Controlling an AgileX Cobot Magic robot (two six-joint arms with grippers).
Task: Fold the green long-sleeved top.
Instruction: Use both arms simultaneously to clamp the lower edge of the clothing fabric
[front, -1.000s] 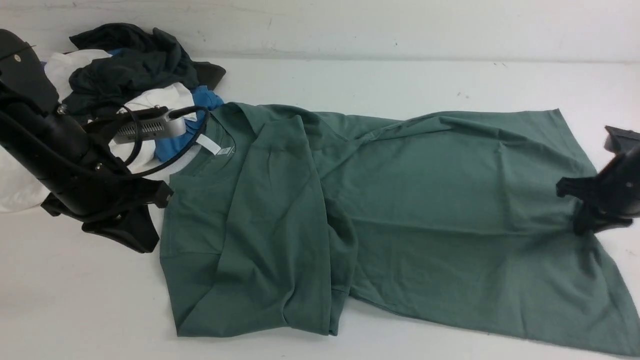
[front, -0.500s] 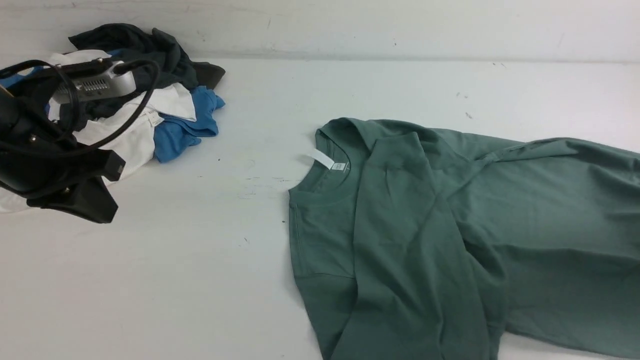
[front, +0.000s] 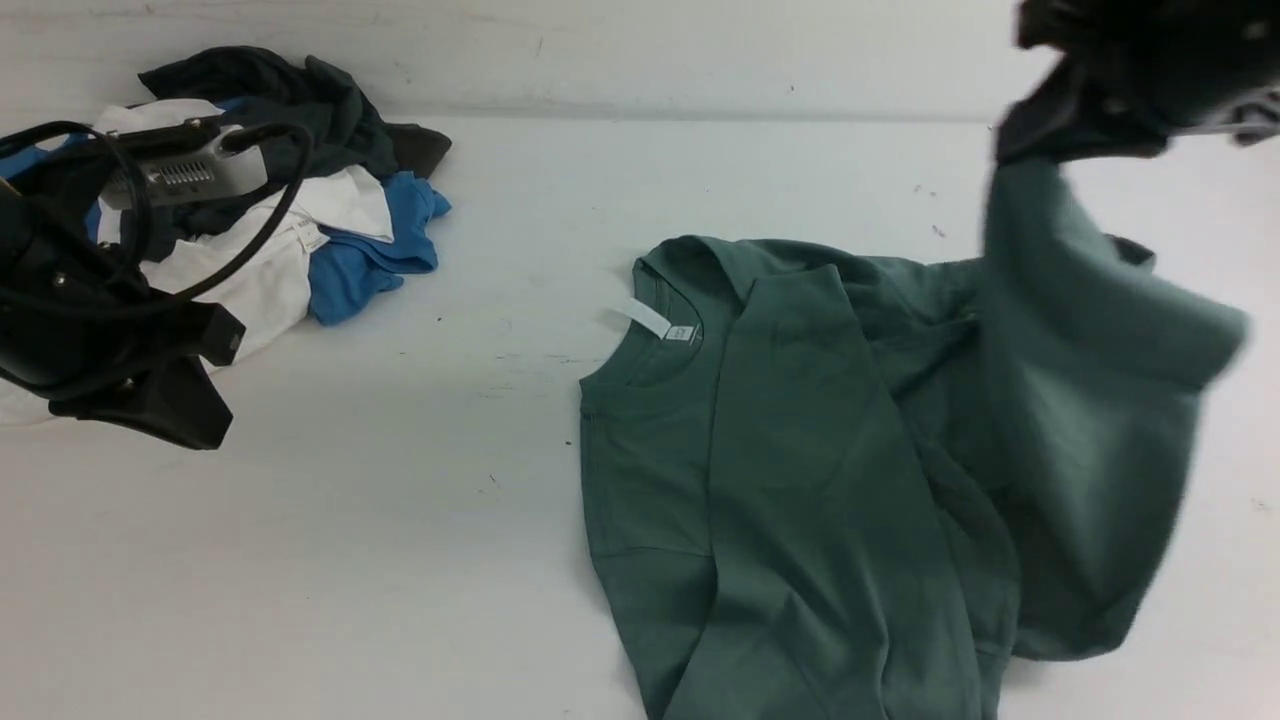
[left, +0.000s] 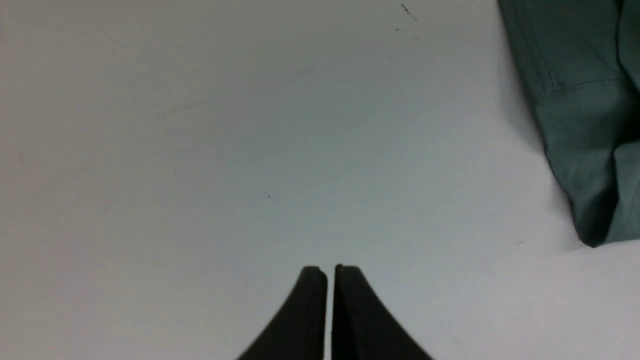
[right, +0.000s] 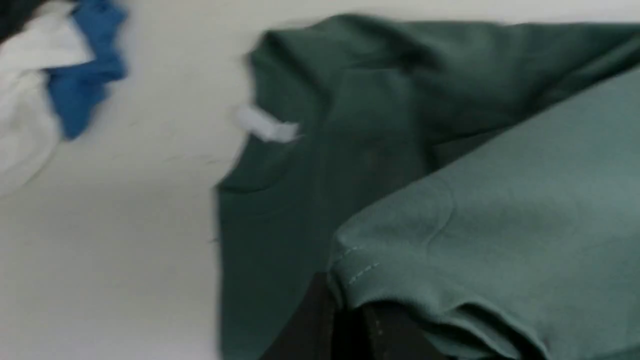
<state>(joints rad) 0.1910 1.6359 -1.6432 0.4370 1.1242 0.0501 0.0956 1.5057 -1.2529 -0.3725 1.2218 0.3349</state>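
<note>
The green long-sleeved top (front: 800, 480) lies on the white table right of centre, its neck and white tag (front: 650, 320) pointing left. My right gripper (front: 1040, 135) hangs high at the back right, shut on the top's hem, and a blurred fold of cloth (front: 1090, 330) drapes down from it over the body. The right wrist view shows the hem (right: 500, 200) bunched over the shut right gripper (right: 345, 310). My left gripper (front: 200, 410) is shut and empty above bare table at the far left; in its wrist view the left gripper (left: 330, 272) is well clear of the top's edge (left: 585, 125).
A pile of black, white and blue garments (front: 330, 200) sits at the back left, right behind the left arm. The table's back edge meets a pale wall (front: 640, 50). Bare white table (front: 400, 500) lies between the left gripper and the top.
The top slid to the right across the table while the left arm pulled back to the left. The right gripper has since lifted the hem up and carried it back over the body.
</note>
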